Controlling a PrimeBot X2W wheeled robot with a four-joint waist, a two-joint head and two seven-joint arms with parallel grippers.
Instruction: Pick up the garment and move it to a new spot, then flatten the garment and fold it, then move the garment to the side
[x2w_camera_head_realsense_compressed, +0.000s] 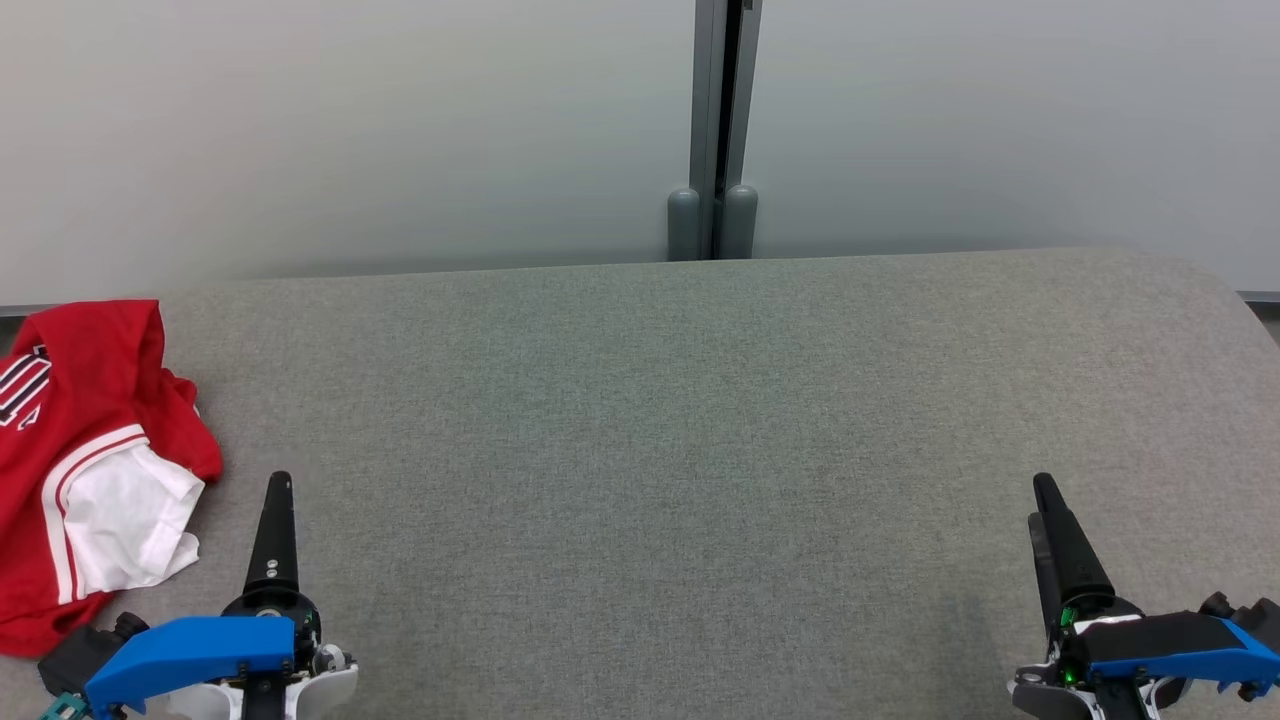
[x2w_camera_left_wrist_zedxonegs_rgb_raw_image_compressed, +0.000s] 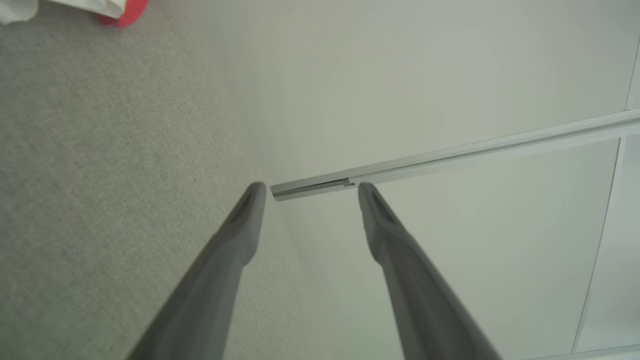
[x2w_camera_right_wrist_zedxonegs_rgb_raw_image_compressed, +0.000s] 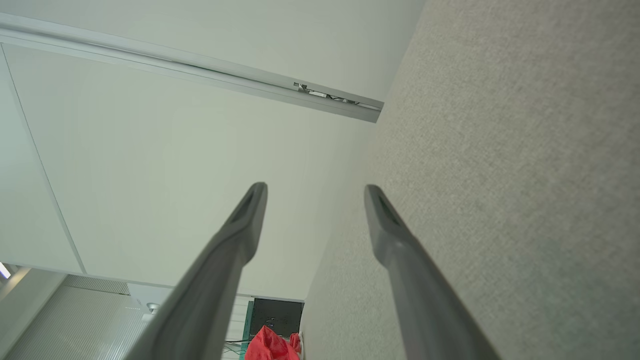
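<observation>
Pickup hasn't begun: the garment (x2w_camera_head_realsense_compressed: 90, 460) lies crumpled at the left edge of the table (x2w_camera_head_realsense_compressed: 640, 420), just beside my left gripper (x2w_camera_head_realsense_compressed: 279, 485), untouched. Both jaws stand wide and empty, the right gripper (x2w_camera_head_realsense_compressed: 1042, 487) well apart, so next I'd swing left over it. Its left side is cut off from view, and I can't find the collar.

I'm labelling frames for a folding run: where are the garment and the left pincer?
garment (x2w_camera_head_realsense_compressed: 100, 380), head view, on its red body fabric.
left pincer (x2w_camera_left_wrist_zedxonegs_rgb_raw_image_compressed: 311, 190), left wrist view, midway between its open fingertips.
</observation>
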